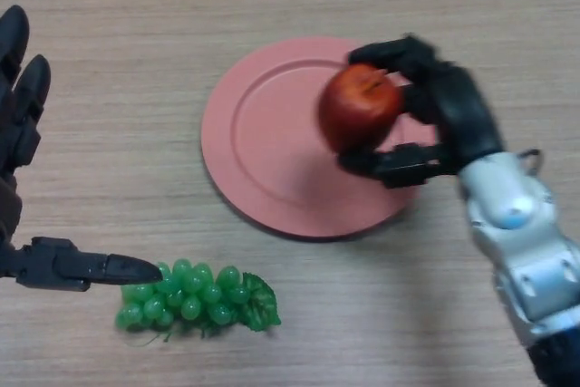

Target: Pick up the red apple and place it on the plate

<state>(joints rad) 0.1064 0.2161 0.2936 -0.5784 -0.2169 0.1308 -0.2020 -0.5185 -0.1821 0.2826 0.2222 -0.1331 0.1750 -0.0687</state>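
Observation:
The red apple [359, 106] is held in my right hand [444, 106], fingers curled over its top and thumb under it. It hangs over the right part of the pink plate [263, 151], which lies on the wooden table. The apple does not touch the plate. My left hand [36, 178] is open at the left edge of the view, its thumb pointing right toward the grapes.
A bunch of green grapes [195, 298] lies on the table in front of the plate, just right of my left thumb. The wooden table [109, 24] stretches around everything.

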